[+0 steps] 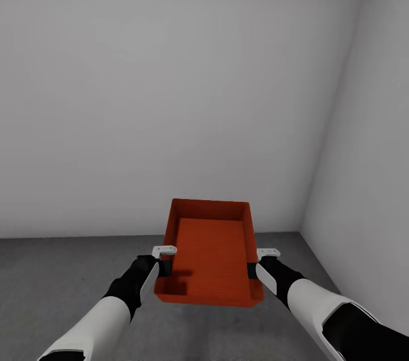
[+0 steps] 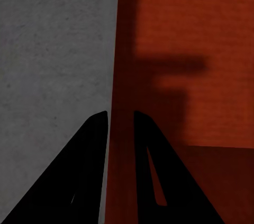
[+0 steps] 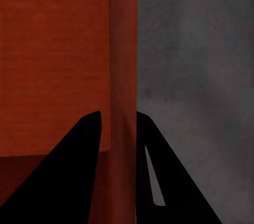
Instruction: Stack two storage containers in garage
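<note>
Head view: orange-red rectangular container (image 1: 210, 256) over mottled concrete floor (image 1: 68, 270), both jaws clamping its straight side walls.

No text, label, brand, number or sign can be read anywhere: the orange-red storage container (image 1: 210, 258), the grey walls (image 1: 170, 94) and the concrete floor (image 1: 68, 264) are all plain.
</note>
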